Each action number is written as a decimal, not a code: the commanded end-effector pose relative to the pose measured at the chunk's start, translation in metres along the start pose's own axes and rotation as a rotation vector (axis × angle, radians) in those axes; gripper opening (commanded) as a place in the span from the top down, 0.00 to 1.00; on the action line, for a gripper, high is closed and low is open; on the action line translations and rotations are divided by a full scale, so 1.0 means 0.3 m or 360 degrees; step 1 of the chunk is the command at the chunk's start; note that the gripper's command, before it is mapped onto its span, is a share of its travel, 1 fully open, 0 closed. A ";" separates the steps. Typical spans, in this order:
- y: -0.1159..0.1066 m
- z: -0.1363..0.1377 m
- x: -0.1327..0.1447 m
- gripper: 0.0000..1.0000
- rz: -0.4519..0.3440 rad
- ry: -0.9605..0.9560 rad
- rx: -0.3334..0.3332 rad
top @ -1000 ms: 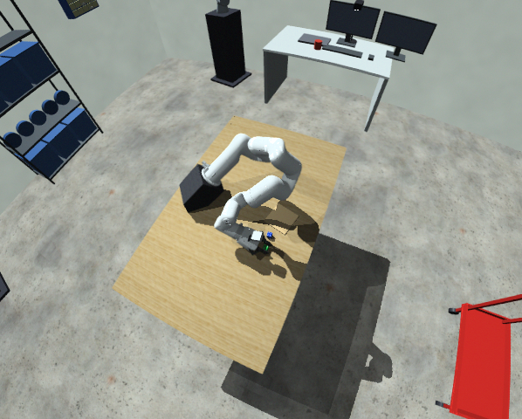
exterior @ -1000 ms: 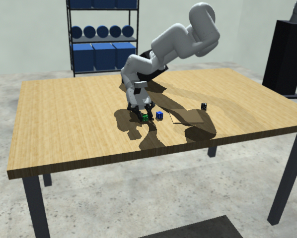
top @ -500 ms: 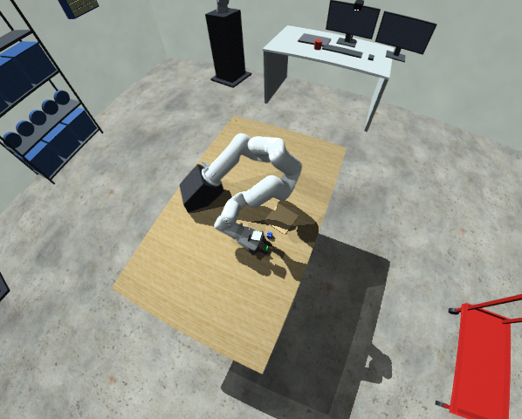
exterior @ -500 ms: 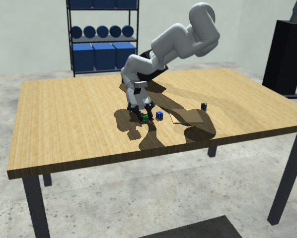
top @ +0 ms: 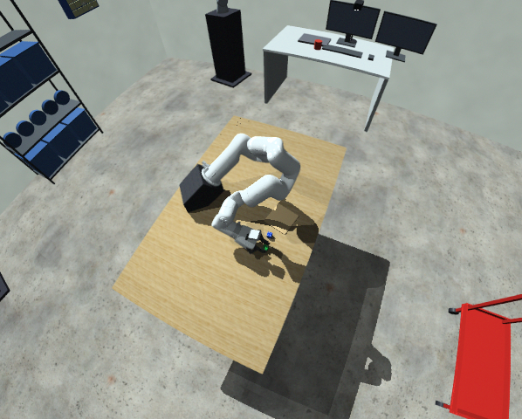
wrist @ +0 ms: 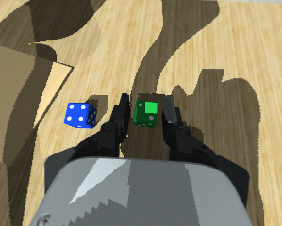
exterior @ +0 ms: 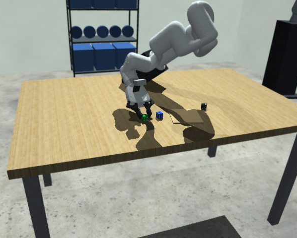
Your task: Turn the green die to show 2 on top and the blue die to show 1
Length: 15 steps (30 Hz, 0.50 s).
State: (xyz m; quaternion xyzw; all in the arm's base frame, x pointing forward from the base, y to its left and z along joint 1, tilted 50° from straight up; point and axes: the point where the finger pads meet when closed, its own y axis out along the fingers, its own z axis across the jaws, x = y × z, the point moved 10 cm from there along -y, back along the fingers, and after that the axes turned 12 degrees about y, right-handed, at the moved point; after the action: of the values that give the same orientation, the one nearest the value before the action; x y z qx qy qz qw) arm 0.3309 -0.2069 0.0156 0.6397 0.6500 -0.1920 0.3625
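Note:
The green die (top: pixel 265 248) (exterior: pixel 144 118) (wrist: pixel 145 114) lies on the table off the mat. Its upper face in the wrist view shows two diagonal pips, partly under a bright light patch. My gripper (exterior: pixel 144 115) (wrist: pixel 146 104) is partly open, with a finger on either side of the green die and a gap at each side. The blue die (top: pixel 269 235) (exterior: pixel 159 115) (wrist: pixel 79 114) lies on the table between gripper and mat, with 4 on top. The thin mat (top: pixel 283 217) (exterior: pixel 189 116) (wrist: pixel 8 89) lies flat, with no die on it.
The black die (exterior: pixel 203 106) stands on the table just beyond the mat's far right corner in the exterior view; its top is too small to read. The arm's shadow crosses the mat and the green die. The table's edge (exterior: pixel 169 147) runs along the front.

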 end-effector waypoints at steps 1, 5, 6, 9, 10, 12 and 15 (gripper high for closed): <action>-0.052 0.001 -0.004 0.58 0.0002 -0.0003 0.0000; -0.096 0.001 -0.003 0.58 0.0002 -0.0003 0.0000; -0.104 0.001 -0.003 0.58 0.0002 -0.0003 0.0000; -0.110 0.001 -0.003 0.58 0.0002 -0.0003 0.0000; -0.115 0.001 -0.003 0.58 0.0002 -0.0003 0.0000; -0.120 0.001 -0.003 0.58 0.0002 -0.0003 0.0000; -0.121 0.001 -0.004 0.58 0.0002 -0.0003 0.0000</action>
State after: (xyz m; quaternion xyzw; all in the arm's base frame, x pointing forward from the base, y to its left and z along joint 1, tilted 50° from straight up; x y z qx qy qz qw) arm 0.2966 -0.2108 0.0080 0.6397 0.6500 -0.1920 0.3624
